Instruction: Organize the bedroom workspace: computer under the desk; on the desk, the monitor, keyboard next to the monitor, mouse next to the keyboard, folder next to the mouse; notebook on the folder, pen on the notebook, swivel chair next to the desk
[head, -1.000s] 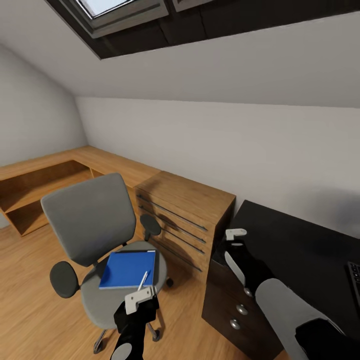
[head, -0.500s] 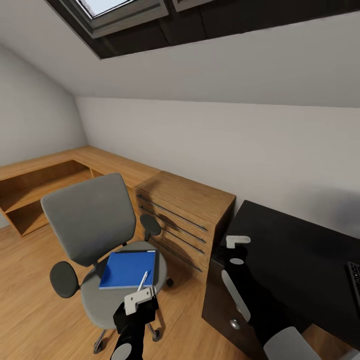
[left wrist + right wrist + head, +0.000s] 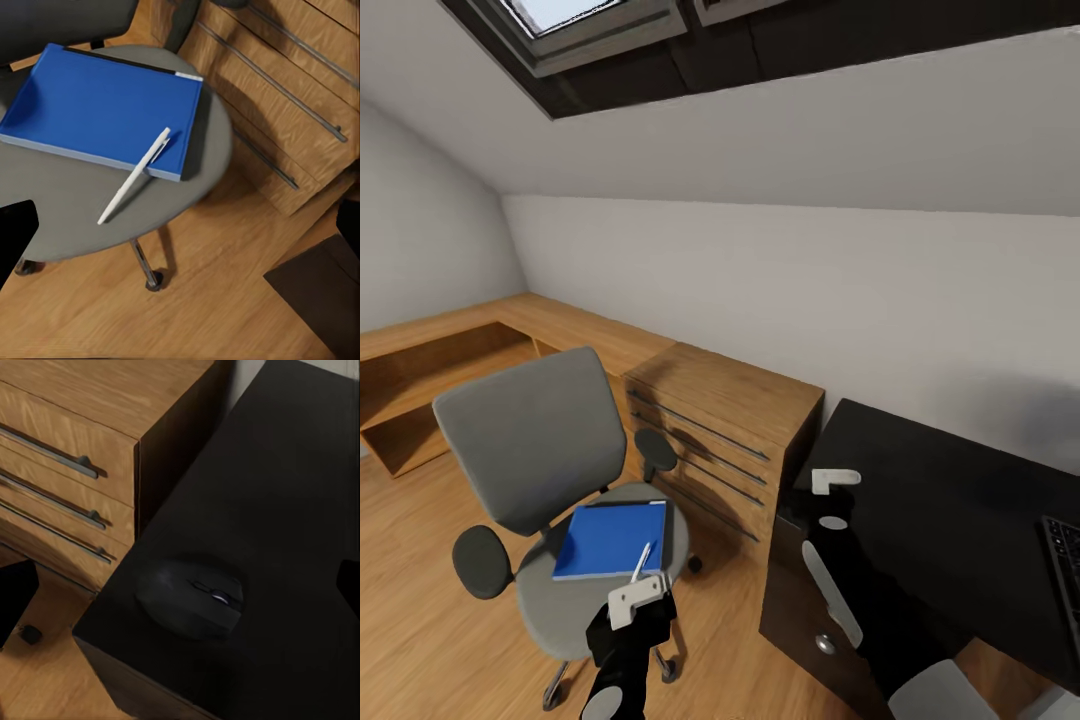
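The grey swivel chair stands left of the black desk. On its seat lies the blue folder, with the white pen half on it and half on the seat. A thin dark strip peeks out at the folder's far edge; I cannot tell if it is the notebook. My left gripper hovers open over the seat's front edge. My right gripper hangs open above the black mouse at the desk's corner. The keyboard shows at the right edge. Computer and monitor are out of view.
A light wooden drawer chest stands between the chair and the desk. A low wooden shelf unit runs along the left wall. The desk's black drawer unit sits under its corner. A sloped ceiling with a skylight is overhead.
My right forearm has dropped lower and the right gripper has come slightly toward me over the desk corner. The whole head view shifted a little. The left gripper has not moved.
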